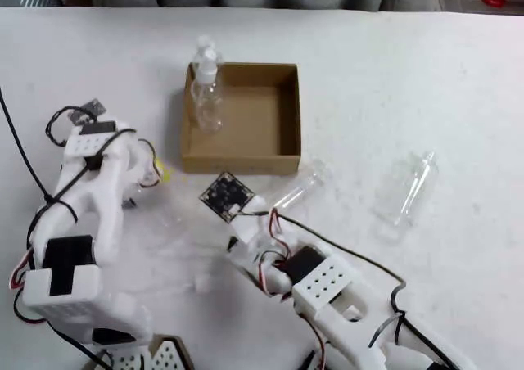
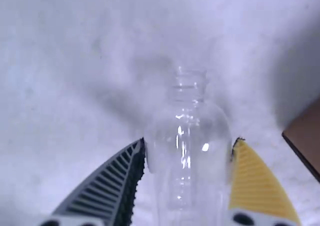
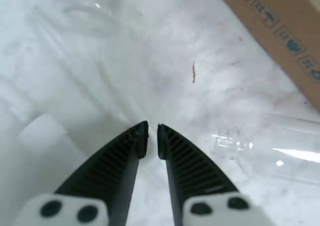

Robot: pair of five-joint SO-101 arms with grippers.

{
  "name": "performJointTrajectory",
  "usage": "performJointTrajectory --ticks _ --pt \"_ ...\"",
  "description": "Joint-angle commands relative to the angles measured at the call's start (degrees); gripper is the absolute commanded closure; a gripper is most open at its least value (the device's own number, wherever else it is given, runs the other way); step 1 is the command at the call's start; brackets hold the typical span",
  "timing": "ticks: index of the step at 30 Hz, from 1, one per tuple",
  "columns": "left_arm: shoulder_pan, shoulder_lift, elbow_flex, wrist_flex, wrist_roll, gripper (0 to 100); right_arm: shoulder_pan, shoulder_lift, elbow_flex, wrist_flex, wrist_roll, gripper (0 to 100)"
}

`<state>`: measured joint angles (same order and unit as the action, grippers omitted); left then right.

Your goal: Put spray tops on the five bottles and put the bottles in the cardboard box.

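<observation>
One topless bottle [image 2: 190, 116] sat gripped in the left fingers [image 2: 120, 181], the right fingers [image 3: 125, 156] closed on nothing, so fetching a spray top seemed next.

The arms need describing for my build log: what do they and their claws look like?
The left arm and right arm are white shells with black motor blocks, red and black cables. Left claw: one grey ribbed side, one yellow. Right claw: black, ribbed.

The high camera looked down over the whole counter [image 1: 426, 83]. Both wrist cameras sat close, seeing counter and box [image 1: 237, 164] edge.
</observation>
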<state>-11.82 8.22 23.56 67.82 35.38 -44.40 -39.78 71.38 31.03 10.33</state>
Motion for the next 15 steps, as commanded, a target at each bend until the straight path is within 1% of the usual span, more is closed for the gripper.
performJointTrajectory --ticks 1,4,6,7,10,12,15 --pt "0.4 -0.3 -3.7 -0.2 0.5 83 0.7 -1.7 -0.4 0.4 0.6 98.2" --pt "0.1 -0.2 -3.6 -2.3 0.3 99 0.7 -1.7 -0.4 0.4 0.6 98.2" --pt "0.1 -0.2 -3.6 -2.6 0.3 95 0.7 -1.7 -0.4 0.4 0.6 98.2" --pt "0.1 -0.2 -3.6 -2.7 0.2 94 0.7 -1.7 -0.4 0.4 0.6 98.2" --pt "0.3 -0.5 -3.6 -2.8 -0.4 98 0.7 -1.7 -0.4 0.4 0.6 98.2" --pt "0.4 -0.6 -3.6 -2.8 -5.2 98 0.7 -1.7 -0.4 0.4 0.6 98.2" --pt "0.3 -0.6 -4.1 -2.9 -15.8 98 0.7 -1.7 -0.3 0.4 0.6 98.2"
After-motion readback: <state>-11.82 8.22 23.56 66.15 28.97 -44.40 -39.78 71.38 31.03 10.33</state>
